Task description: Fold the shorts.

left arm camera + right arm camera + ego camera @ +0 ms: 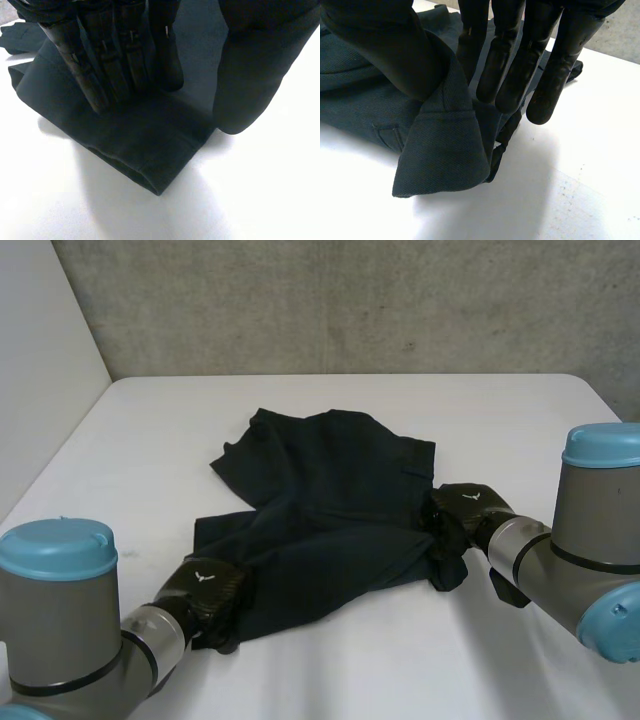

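- Confirm right hand [385, 50] pinch: raised side corner of shorts [330, 500] caught between thumb and fingers.
- Confirm left hand [100, 65] flat: fingers straight on near leg hem, thumb held apart, nothing gripped.
- Close left hand on hem before lifting.
- Lift the 2 corners level, carry across, lay edge on edge.
- Work on white table [500, 420]; shorts rumpled mid-table.
- Note grey wall [350, 300] behind, white panel [40, 360] at left.

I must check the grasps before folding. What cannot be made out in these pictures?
Head view: fingers of the left hand and right hand are lost against the dark shorts.
Left wrist view: its fingers hide the cloth beneath them.
Right wrist view: the raised corner hides the layers beneath.
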Tool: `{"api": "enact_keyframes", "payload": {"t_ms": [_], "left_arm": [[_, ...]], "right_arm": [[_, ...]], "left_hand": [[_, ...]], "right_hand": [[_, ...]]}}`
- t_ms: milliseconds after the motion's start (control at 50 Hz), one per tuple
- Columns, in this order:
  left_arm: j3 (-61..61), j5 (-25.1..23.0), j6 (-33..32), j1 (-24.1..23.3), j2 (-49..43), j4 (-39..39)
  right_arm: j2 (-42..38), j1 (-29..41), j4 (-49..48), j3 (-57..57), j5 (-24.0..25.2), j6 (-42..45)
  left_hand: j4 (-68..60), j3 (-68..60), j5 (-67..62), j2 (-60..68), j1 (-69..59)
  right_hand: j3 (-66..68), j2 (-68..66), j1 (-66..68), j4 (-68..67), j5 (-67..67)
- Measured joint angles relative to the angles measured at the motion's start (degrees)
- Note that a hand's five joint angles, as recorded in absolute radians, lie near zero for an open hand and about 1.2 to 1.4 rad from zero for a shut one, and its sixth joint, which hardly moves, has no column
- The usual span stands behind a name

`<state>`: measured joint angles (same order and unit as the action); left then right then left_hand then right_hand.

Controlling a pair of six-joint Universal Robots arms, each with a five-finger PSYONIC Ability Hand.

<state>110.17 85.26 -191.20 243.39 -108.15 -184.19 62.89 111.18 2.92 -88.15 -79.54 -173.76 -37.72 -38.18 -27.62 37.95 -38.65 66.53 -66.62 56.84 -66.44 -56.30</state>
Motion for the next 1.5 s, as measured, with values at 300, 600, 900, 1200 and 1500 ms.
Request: {"api": "enact_keyframes", "payload": {"t_ms": [300,600,900,1200,1500], "left_arm": [[-0.6,-0.1,-0.1,0.4,-1.2,-2.2],[-1.0,-0.1,-0.2,0.5,-2.1,-3.0],[0.5,0.0,-0.2,0.1,-1.2,-2.5],[-0.8,-0.1,-1.6,0.8,-2.9,-3.1],[-1.1,1.3,-4.2,1.1,-4.0,-5.0]], "right_arm": [[0.0,0.0,0.0,-0.2,0.1,0.1],[0.0,0.0,-0.1,-0.4,0.1,0.1],[0.0,0.0,-0.2,-0.4,0.1,0.1],[0.0,0.0,-0.3,-0.7,0.1,0.1],[0.3,0.0,-0.4,-0.8,0.1,0.1]], "left_hand": [[-5.1,-4.6,-4.9,4.8,-4.3],[-5.3,-4.9,-5.2,5.0,-4.4],[-2.7,-2.6,-2.8,2.6,-1.8],[-3.2,-3.0,-3.5,3.1,-2.0],[-30.1,-29.1,-28.1,30.1,-25.7]], "right_hand": [[0.0,0.0,0.0,0.0,0.0],[0.0,0.0,0.0,0.0,0.0],[0.0,0.0,0.0,0.0,0.0],[0.0,0.0,0.0,0.0,0.0],[0.0,0.0,0.0,0.0,0.0]]}}
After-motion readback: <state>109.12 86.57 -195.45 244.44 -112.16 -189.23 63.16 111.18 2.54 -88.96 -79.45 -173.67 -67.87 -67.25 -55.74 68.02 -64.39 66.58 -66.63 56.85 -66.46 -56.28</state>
